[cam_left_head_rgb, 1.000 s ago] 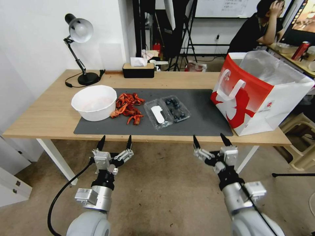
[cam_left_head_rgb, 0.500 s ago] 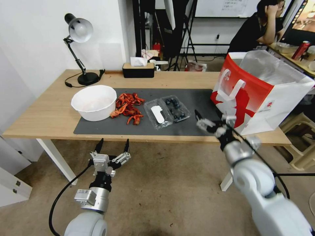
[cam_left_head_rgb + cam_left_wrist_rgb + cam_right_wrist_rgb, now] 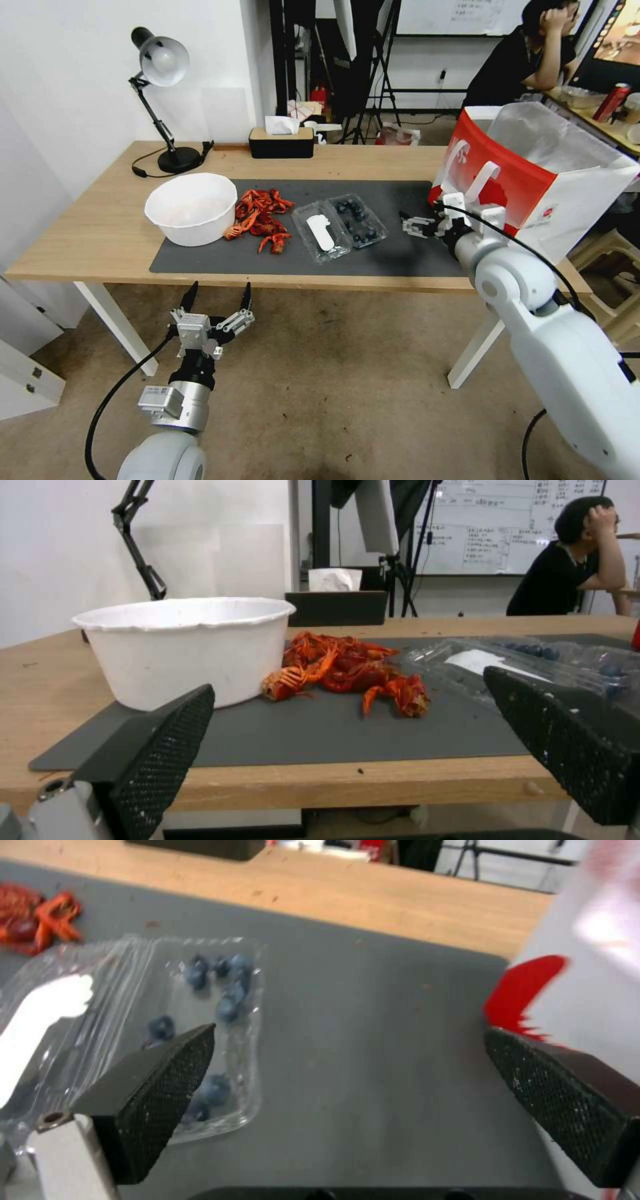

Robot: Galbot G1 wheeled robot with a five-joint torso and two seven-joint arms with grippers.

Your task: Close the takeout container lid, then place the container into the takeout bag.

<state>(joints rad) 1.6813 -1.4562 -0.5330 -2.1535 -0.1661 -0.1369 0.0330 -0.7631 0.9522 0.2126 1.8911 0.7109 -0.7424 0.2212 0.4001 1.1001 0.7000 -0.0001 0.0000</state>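
We see the container (image 3: 340, 229) lying open on the mat, lid (image 3: 322, 233) flat on the robot's left of the berry half, long axis running away from the robot. Our right end effector (image 3: 418, 225), fingers spread, hovers just right of it, nearer than the left end effector (image 3: 215, 298), spread in front of the bench (image 3: 100, 227).

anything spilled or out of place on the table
Yes: red crayfish lie loose on the dark mat beside the white bowl, not in it. The takeout container lies wide open, lid flat.
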